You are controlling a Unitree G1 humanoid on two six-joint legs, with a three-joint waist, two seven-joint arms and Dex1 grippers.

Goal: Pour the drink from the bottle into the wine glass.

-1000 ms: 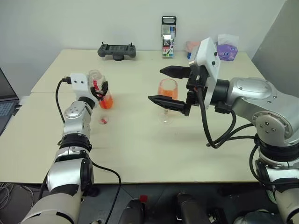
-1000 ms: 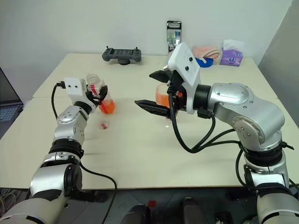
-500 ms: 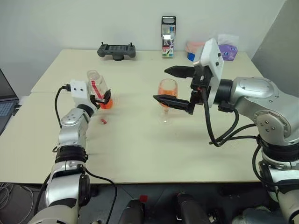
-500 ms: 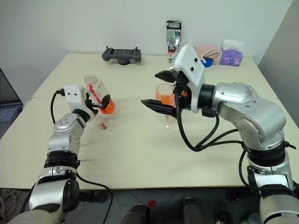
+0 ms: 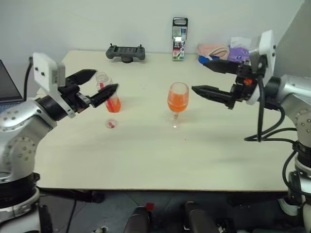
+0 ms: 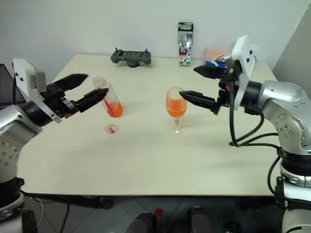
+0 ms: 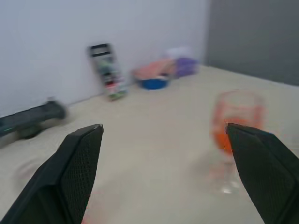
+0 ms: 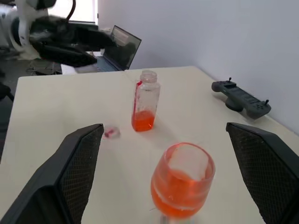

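The two head views look forward and down from above the near edge of the surface point(image 5: 146, 160), taking in its whole top as far as the back wall; both share the wine glass point(image 5: 178, 99) at the middle, the bottle point(image 5: 108, 92) and the game controller point(image 5: 126, 51). The left wrist view sits low, facing across the surface toward the wine glass and the far wall. The right wrist view faces the opposite way from close behind the glass, toward the bottle, the left hand point(image 8: 93, 46) and a laptop point(image 8: 122, 45).
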